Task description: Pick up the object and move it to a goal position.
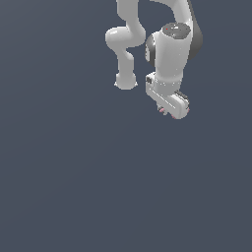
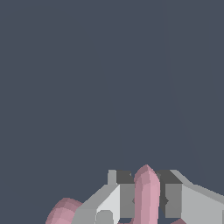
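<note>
In the wrist view the pale-pink object (image 2: 146, 194) stands between the two grey fingers (image 2: 126, 197), and a rounded pink part of it shows beside one finger. My gripper (image 2: 148, 199) is shut on it. In the exterior view the white arm hangs in the upper middle, and the gripper (image 1: 170, 109) points down with only a small pink bit of the object (image 1: 162, 110) showing under the hand. The object is held well above the dark floor.
A plain dark grey-blue floor (image 1: 98, 187) fills both views. The arm's white links and elbow (image 1: 125, 78) hang at the exterior view's top centre. Nothing else shows.
</note>
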Motion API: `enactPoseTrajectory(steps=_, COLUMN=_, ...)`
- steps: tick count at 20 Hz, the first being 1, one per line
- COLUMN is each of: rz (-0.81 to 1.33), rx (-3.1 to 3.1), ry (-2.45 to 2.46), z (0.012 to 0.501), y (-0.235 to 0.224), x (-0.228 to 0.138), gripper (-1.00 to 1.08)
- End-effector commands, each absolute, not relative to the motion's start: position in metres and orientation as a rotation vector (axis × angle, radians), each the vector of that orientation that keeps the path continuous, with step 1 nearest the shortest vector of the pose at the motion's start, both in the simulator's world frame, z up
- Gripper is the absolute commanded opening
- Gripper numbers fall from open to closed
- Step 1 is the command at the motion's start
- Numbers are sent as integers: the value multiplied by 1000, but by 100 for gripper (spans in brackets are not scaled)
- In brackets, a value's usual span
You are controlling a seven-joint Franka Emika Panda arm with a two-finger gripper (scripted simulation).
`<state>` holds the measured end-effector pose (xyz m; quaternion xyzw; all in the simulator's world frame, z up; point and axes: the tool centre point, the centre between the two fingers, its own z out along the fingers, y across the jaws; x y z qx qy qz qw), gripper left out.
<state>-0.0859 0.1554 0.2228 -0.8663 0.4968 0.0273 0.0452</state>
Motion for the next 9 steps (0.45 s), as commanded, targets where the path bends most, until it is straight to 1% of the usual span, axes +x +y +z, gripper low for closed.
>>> enactPoseTrajectory(steps=1, rz=83, rx=-2646, ry=1519, z=235, y=165, x=-93, gripper=-100)
enactPoseTrajectory(steps=9, rz=84, rx=-2645, ry=1519, z=251, y=181, x=-102, gripper=-100)
